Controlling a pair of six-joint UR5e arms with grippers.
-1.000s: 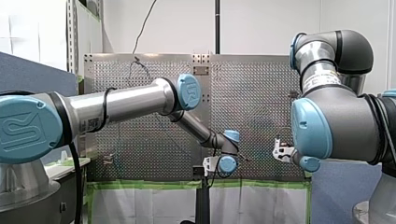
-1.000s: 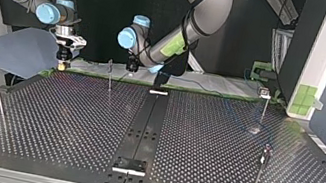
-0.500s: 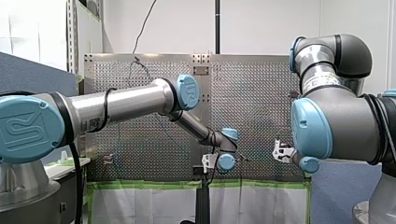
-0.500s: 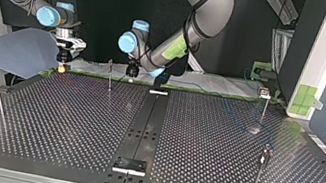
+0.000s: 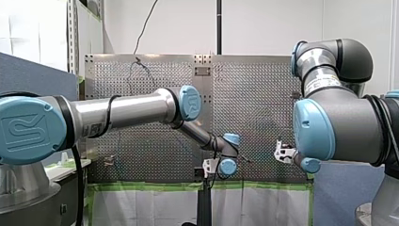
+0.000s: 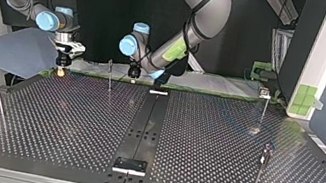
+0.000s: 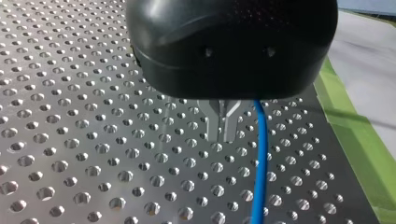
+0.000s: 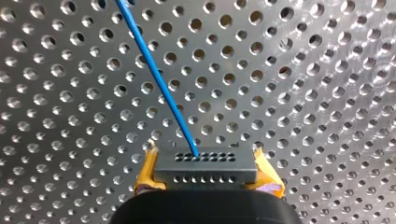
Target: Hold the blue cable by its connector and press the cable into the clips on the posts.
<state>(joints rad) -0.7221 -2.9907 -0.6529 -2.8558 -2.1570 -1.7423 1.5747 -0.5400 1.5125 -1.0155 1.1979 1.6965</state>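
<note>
In the right wrist view my right gripper [image 8: 208, 163] is shut on a grey connector [image 8: 205, 173], its yellow pads [image 8: 145, 172] clamped on both ends. The blue cable [image 8: 159, 81] leaves the connector's face and runs ahead over the perforated plate. In the left wrist view my left gripper [image 7: 223, 136] has its metal fingers [image 7: 214, 122] pressed together just above the plate. The blue cable [image 7: 259, 172] passes close beside them, not between them. In the top view my right gripper [image 6: 60, 69] hangs at the far left edge and my left gripper [image 6: 133, 72] is beside a thin post [image 6: 110, 76].
More posts stand on the perforated table [image 6: 69, 120]: one with a clip [image 6: 266, 95] at the top view's far right, one [image 6: 264, 157] nearer on the right, one [image 6: 0, 111] leaning at the left. A black centre strip [image 6: 144, 129] runs down the table. Green tape [image 7: 355, 135] edges the plate.
My left arm has sunk a little, bringing its gripper lower and slightly toward the top view's right. My right gripper has dropped slightly with the connector in it.
</note>
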